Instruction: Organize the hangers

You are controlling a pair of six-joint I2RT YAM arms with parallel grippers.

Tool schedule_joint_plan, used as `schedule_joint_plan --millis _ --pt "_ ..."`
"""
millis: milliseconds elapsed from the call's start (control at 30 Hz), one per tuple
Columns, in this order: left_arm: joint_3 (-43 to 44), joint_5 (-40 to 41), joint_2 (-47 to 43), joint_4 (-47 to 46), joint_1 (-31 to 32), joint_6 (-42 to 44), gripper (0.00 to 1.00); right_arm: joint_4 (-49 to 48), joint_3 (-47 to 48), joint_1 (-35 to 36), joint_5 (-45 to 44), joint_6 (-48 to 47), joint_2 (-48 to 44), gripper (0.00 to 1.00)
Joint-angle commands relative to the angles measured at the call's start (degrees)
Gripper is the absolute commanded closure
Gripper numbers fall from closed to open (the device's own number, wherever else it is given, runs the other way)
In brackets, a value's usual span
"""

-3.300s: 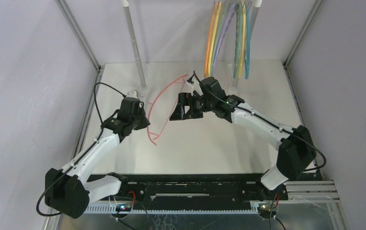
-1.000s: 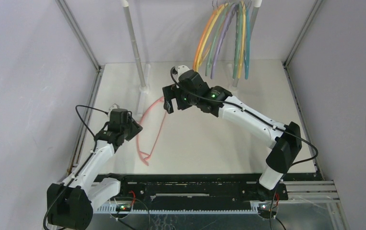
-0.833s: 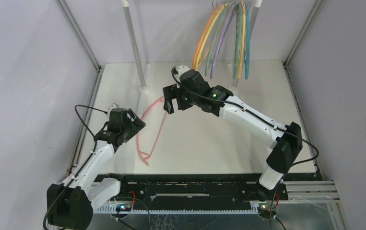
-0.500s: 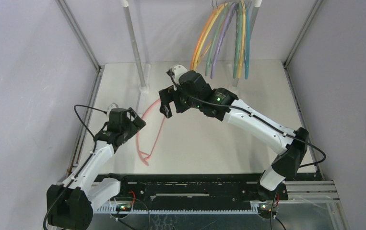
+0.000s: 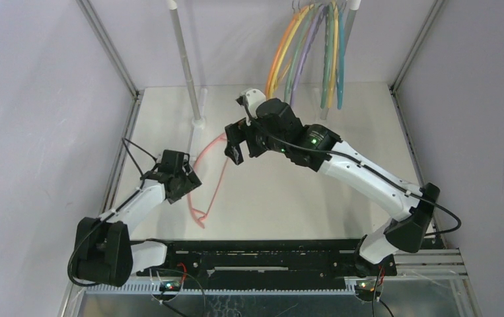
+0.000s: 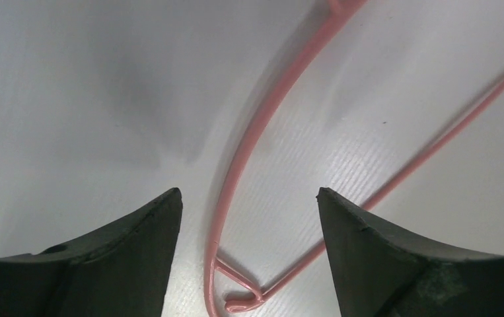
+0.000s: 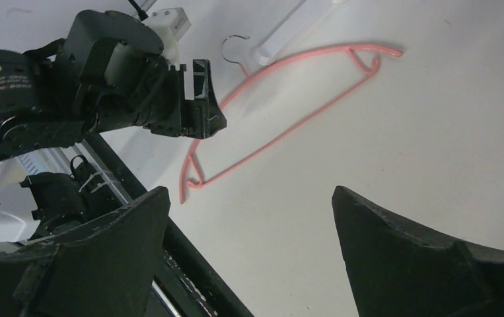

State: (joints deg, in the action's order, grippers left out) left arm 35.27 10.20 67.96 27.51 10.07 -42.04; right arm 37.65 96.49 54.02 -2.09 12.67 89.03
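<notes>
Now, pink hanger (image 5: 215, 185): flat on the tabletop (image 5: 288, 198), left of middle, well apart from the other hangers (image 5: 308, 53) hung on the rail at the far right.
Long axis: near-to-far, leaning a little right; curved arm bows left, straight bar on the right side.
Hook (image 7: 234, 43): small metal one, pointing left toward the rail foot (image 7: 292, 30).
Left gripper (image 6: 249, 198): the nearer one, open, its fingers straddling the curved arm close to the hanger's near corner; plastic untouched on either side.
Right gripper (image 7: 249, 198): spread wide, empty, hovering above the far end.
Coming move, my guess: left closes across the thin arm, since its gap already spans it crosswise.
</notes>
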Motion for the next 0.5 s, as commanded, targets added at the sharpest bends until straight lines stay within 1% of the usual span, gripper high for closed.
schedule_joint_plan --millis 0,100,233,400,467 --pt "3.74 -1.64 2.93 -0.60 -0.37 4.95 0.23 -3.17 -4.51 0.09 -0.73 -1.64 -5.77 0.00" --pt "4.84 -2.60 5.44 -1.26 -0.38 8.59 0.28 -4.85 -7.87 -1.02 -0.68 -1.45 -8.45 0.00" --pt "6.54 -3.03 10.10 -0.95 -0.40 12.91 0.30 -5.85 -11.34 -3.32 1.29 -0.11 -11.31 0.00" --pt "6.01 -3.70 13.03 -1.83 -0.37 13.46 0.33 -5.75 -13.79 -4.59 0.77 -0.01 -14.19 0.00" --pt "5.35 -3.78 13.81 -2.35 -0.35 13.75 0.38 -5.22 -14.47 -4.90 0.22 0.17 -15.17 0.00"
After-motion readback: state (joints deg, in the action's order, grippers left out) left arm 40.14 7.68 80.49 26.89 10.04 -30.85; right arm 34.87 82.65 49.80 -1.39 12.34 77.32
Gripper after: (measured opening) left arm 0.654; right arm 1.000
